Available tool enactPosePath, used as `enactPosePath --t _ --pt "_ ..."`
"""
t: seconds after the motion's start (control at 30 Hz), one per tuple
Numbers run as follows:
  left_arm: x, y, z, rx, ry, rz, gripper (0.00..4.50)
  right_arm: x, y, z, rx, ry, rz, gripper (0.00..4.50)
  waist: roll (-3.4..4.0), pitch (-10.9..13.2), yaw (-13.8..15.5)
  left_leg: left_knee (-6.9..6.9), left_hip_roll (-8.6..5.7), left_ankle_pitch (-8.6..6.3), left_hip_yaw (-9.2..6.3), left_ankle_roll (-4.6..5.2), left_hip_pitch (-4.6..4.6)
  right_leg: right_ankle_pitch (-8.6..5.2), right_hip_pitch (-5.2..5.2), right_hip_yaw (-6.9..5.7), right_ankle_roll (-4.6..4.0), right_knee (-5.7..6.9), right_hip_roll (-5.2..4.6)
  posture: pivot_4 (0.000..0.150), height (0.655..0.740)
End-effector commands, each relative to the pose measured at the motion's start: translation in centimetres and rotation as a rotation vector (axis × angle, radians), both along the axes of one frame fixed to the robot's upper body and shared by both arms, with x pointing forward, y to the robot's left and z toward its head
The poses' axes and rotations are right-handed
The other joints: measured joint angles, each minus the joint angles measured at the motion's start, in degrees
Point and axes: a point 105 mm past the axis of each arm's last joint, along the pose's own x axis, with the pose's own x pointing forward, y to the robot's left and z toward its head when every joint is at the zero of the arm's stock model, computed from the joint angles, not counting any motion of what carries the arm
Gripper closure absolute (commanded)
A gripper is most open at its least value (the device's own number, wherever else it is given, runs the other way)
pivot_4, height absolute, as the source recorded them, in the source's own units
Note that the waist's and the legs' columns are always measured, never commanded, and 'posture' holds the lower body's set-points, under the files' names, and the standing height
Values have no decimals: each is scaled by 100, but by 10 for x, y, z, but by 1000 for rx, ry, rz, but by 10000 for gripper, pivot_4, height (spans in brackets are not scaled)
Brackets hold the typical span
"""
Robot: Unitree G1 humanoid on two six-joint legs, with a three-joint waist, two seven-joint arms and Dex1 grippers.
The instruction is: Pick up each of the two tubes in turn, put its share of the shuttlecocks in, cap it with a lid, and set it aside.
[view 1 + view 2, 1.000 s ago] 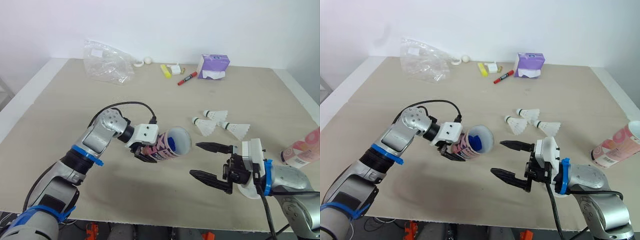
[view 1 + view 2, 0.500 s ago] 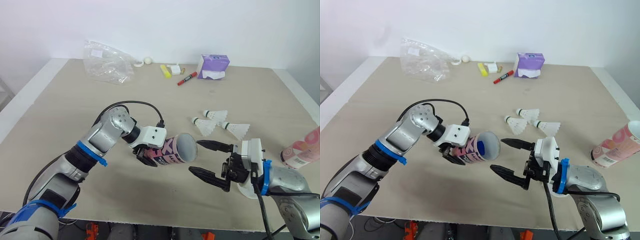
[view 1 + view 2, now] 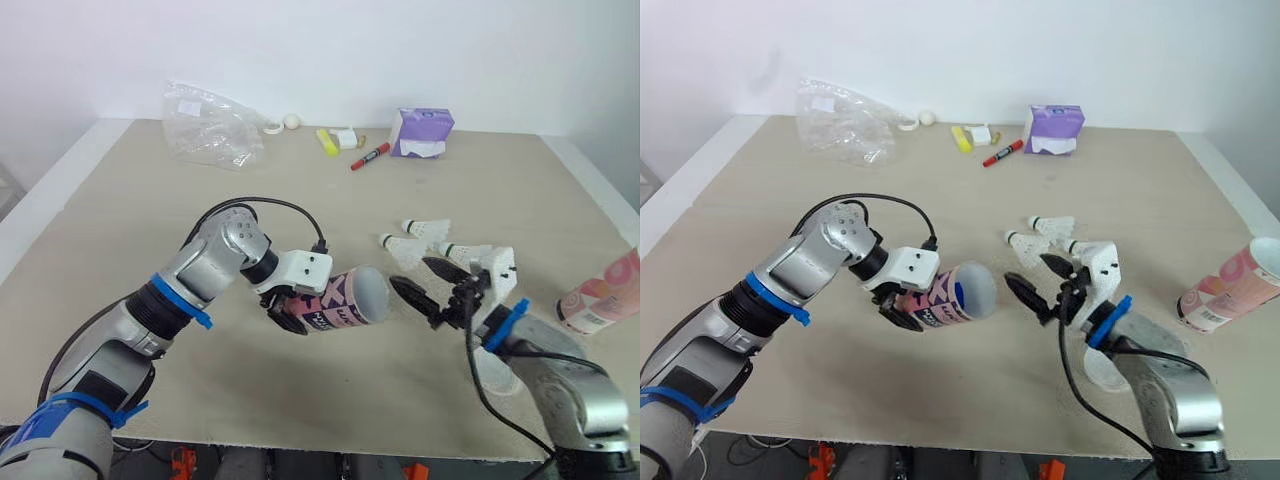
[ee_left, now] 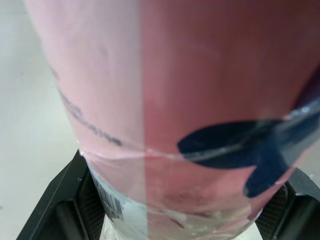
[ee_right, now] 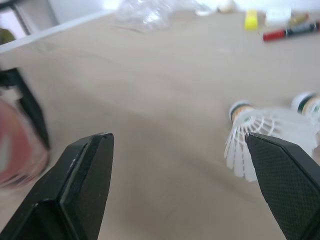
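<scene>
Pink tube (image 3: 345,302) sits gripped sideways in the left claw (image 3: 288,314); the right claw (image 3: 409,273), spread open, should next close on a shuttlecock (image 3: 408,256) for loading.

head pair: forward-down over table (image 3: 120,200), same scene | left wrist: tight on tube (image 4: 150,100) | right wrist: low, toward shuttlecocks (image 5: 260,135)

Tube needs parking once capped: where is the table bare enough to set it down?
Barest: the table on the left, from the plastic bag to the near edge. Also free: the strip between the marker and the shuttlecocks. Crowded: around the shuttlecocks by the right pincer, and near the second tube.
</scene>
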Motion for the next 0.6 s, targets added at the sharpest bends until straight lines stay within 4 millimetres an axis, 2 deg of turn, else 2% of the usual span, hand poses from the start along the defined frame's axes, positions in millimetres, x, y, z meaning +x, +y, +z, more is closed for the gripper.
enactPosePath --t 0.03,0.4,0.6 --pt "-1 2 2 25 -14 -1 10727 10 5 3 -1 -3 -65 0 2 -1 -4 0 1 0 1 0 0 1 -3 15 0 1 9 1500 7400" --pt "-3 -1 0 18 4 11 10727 35 8 -1 6 34 -197 0 2 -1 -18 0 -1 1 10 -1 0 1 -9 98 3 7 54 1500 7400" --pt "-4 -1 -3 18 8 14 10727 48 11 -1 25 48 -243 0 3 -2 -18 -1 -1 1 12 -1 0 0 -10 104 3 7 56 1500 7400"
